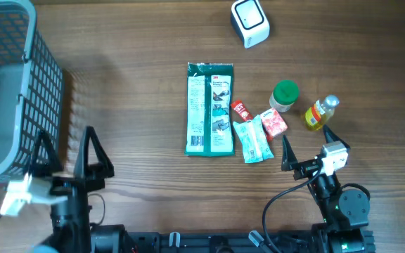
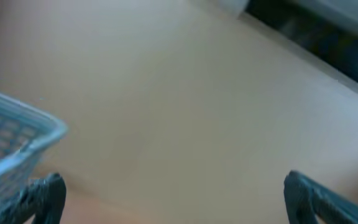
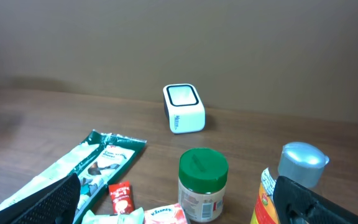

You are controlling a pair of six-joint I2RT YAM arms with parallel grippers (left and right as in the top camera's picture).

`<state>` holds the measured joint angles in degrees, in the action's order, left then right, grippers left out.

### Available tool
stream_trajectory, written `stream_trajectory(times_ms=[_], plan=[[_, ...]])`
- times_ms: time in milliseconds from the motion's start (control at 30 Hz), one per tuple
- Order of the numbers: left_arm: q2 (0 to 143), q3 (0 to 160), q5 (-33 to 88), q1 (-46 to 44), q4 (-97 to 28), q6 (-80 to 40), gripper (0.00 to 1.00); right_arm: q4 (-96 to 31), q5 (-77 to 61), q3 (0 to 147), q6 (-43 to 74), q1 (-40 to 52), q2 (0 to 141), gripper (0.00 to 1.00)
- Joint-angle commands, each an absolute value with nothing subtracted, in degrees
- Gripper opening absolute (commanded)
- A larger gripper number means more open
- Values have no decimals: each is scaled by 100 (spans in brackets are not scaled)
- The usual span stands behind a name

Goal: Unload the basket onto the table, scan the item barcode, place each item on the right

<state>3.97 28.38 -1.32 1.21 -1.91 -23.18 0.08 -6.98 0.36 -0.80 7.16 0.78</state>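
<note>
Right gripper [image 1: 306,143] spread wide, green packet [image 1: 210,109] flat, long axis near-to-far

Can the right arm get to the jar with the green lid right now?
Probably yes. The right gripper sits open just short of the green-lidded jar, nothing lying between. The yellow bottle and pink packet flank it closely, so the fingers might nudge them.

My left pincer [image 1: 65,133]: jaws spread wide, holding nothing. My right pincer [image 1: 305,135]: likewise wide apart, both arms drawn back.
</note>
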Motion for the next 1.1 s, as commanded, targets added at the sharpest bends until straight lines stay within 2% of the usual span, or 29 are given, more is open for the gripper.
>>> stream_trajectory(times_ms=[0,133,567,767,900,1067], plan=[[19,1986,386,150,1219,-2274,100,32,-598,30,-152,687,21,100],[21,1356,558,139,2110,-2279,100,32,-600,30,-150,687,21,100],[21,32,666,139,1796,-2292,100,32,-598,30,-150,687,21,100],[21,32,679,134,755,-2102,100,32,-598,30,-150,687,27,100],[19,32,729,134,-23,-1612,100,32,-600,30,-148,687,27,100],[19,32,1055,134,-355,-554,100,32,-598,30,-150,687,27,100]])
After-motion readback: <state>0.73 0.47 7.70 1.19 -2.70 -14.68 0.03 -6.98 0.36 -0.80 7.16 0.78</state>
